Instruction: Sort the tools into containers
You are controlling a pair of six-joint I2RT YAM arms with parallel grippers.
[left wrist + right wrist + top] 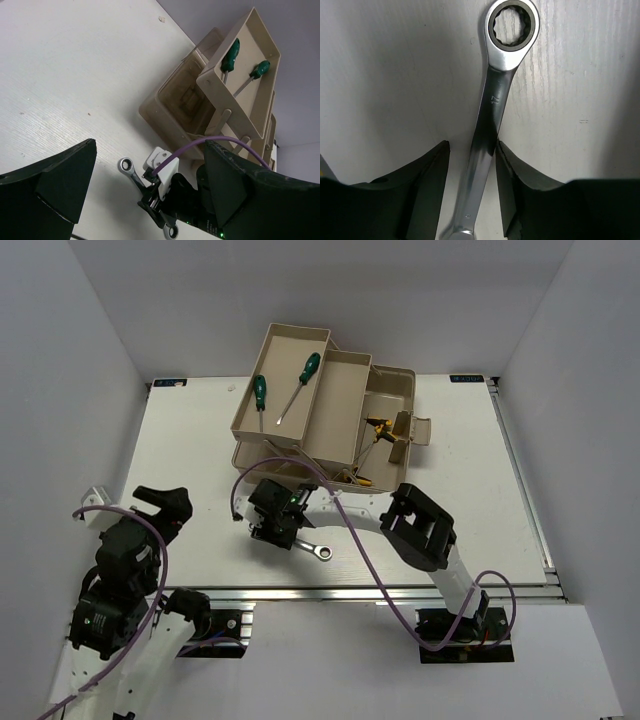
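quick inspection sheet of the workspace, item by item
surface: white table, wrench lying flat on it
job's things: two green screwdrivers in the toolbox left tray; yellow-and-black-handled tools in its right compartment
clutter: nothing seen
grippers: right gripper open, jaws either side of the wrench shank; left gripper open, empty
cables: purple cable arcs over the right arm near the toolbox
surroundings: white walls on three sides
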